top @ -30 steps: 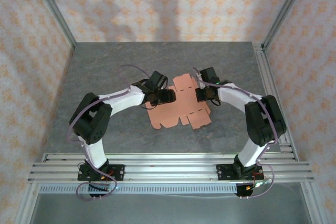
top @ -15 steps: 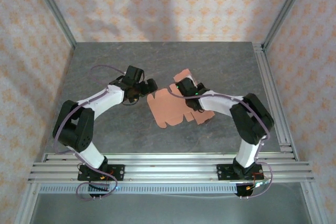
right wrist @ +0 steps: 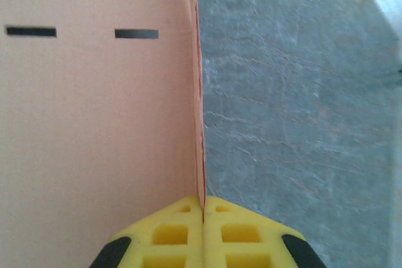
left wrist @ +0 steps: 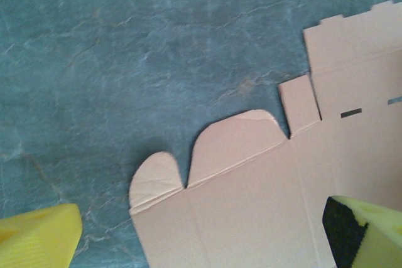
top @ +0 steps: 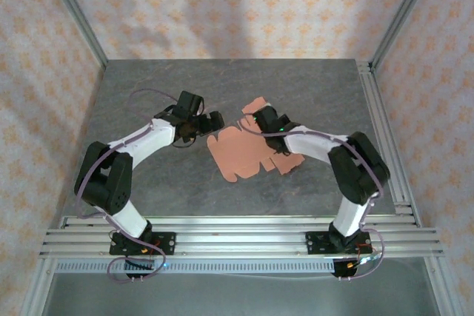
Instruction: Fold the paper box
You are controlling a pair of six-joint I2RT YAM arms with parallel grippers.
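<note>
Wallpaper (top: 44, 72) printed with pale orange motifs is lining the booth, and a slanted metal post (top: 74, 12) is standing in the left rear corner. A grey table top (top: 148, 86), stone-patterned with lighter veins, is spreading out under both arms, with a bank of aluminium rails (top: 237, 231) running along its near edge.

The left gripper (top: 209, 123) is hanging above that surface with its jaws spread wide, grasping nothing. In the left wrist view its left yellow finger (left wrist: 39, 238) is hovering over bare table, while the right one is hovering over card; whether it is touching the card cannot be told.

The paper box (top: 244, 155), a salmon-pink die-cut sheet, is lying mostly flat just to the right of those fingers. Its two rounded flaps (left wrist: 207, 155) are pointing away ahead of the open jaws, between the two fingers.

The right gripper (top: 261, 118) is pressing its pads together on the sheet's far right part. In the right wrist view the card's thin edge is running straight ahead from the seam between the clenched yellow fingers (right wrist: 169, 233). Pink card with two dark slots (right wrist: 135, 33) is lying left of the fingers, bare veined table right of them.

Further right, side rails (top: 381, 123) are edging the table and a second post (top: 404, 9) is leaning in the right rear corner
</note>
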